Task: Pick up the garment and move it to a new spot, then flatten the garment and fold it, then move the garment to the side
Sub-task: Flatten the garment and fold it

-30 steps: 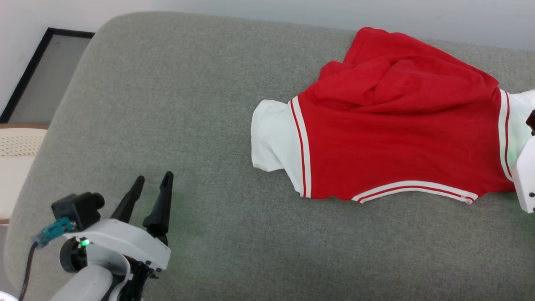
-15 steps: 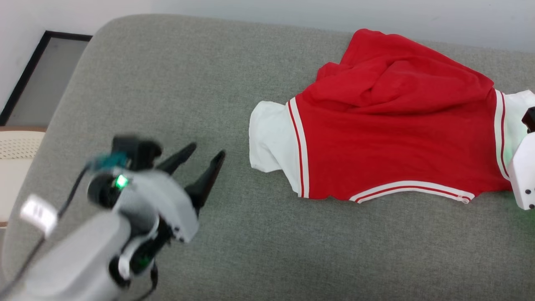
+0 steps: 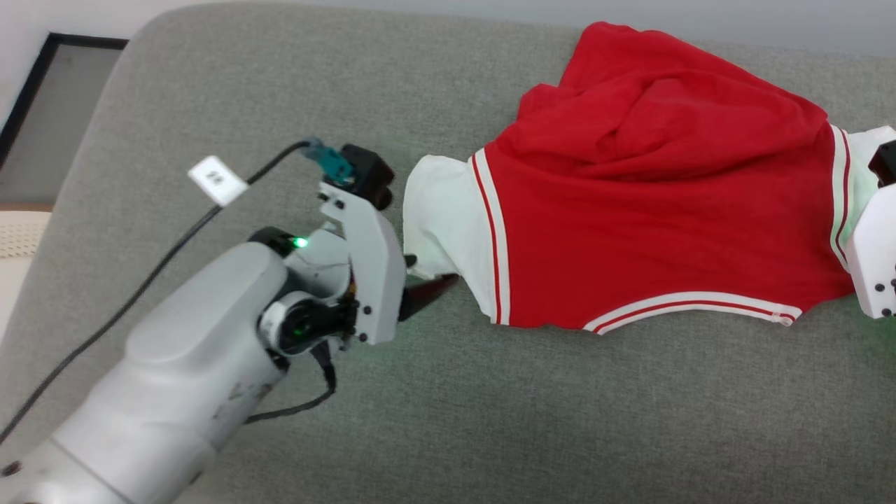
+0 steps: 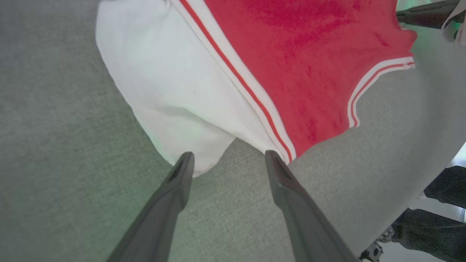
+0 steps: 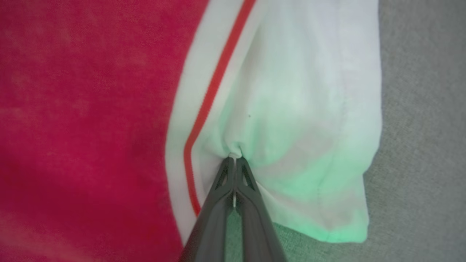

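Head view: a red shirt (image 3: 651, 210) with white sleeves lies rumpled on a gray upholstered surface (image 3: 532, 420), bunched toward the far edge. In the left wrist view, the left gripper (image 4: 227, 158) is spread wide and holds nothing, its tips at the lower edge of one white sleeve. In the right wrist view, the right gripper (image 5: 234, 160) is pinched tight on the other sleeve's white fabric, beside the red-striped band.

even bright light, soft green glow, sharp.
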Controlling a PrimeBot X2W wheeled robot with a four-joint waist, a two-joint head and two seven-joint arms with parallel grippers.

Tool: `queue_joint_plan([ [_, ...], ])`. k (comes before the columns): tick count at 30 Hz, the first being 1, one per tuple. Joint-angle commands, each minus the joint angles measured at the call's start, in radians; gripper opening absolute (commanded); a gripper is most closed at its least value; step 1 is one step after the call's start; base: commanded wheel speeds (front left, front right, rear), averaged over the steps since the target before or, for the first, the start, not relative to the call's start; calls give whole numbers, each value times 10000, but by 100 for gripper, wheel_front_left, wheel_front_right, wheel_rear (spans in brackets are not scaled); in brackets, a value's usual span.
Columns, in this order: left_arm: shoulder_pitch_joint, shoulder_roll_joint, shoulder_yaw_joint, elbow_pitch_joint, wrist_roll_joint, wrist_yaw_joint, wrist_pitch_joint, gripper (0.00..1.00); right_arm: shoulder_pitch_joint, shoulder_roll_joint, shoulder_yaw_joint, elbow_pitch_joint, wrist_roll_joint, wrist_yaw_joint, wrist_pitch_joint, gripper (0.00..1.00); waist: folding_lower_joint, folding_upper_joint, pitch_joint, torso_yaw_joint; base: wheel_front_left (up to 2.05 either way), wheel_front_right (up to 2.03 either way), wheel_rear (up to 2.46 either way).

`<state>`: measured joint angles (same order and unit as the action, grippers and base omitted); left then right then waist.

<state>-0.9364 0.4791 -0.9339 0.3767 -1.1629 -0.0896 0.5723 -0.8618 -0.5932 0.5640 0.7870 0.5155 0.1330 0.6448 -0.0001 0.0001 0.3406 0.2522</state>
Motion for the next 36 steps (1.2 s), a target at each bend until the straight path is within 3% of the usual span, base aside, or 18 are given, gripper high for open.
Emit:
queue_joint_plan([
  [1, -223, -283, -130, 446, -162, -108, 308, 100, 427, 386, 367, 509, -3, -42, -66, 0, 1, -1, 90, -92, 0, 0, 0],
  [11, -590, -1404, -391, 2127, -746, -372, 776, 100, 95, 424, 762, 815, 194, -42, -190, 0, 1, -1, 349, -269, 0, 0, 0],
  [20, -754, -1965, -876, 2945, -766, -395, 848, 100, -187, 571, 1040, 958, 296, -42, -300, 0, 1, -1, 598, -385, 0, 0, 0],
  [21, -727, -1991, -968, 2976, -795, -394, 895, 76, -222, 604, 1083, 965, 314, -42, -322, 0, 1, -1, 618, -403, 0, 0, 0],
  [23, -688, -2025, -1099, 2985, -901, -398, 876, 0, -276, 649, 1137, 990, 360, -41, -361, 0, 1, -1, 649, -433, 0, 0, 0],
  [31, -686, -1821, -1279, 2911, -1370, -400, 743, 0, -421, 696, 1342, 1103, 615, -31, -633, 0, 1, -1, 595, -495, 0, 0, 0],
  [36, -757, -1592, -1091, 2729, -1674, -399, 231, 0, -532, 858, 912, 1051, 1086, -27, -1328, 0, 1, -1, 350, -583, 0, 0, 0],
])
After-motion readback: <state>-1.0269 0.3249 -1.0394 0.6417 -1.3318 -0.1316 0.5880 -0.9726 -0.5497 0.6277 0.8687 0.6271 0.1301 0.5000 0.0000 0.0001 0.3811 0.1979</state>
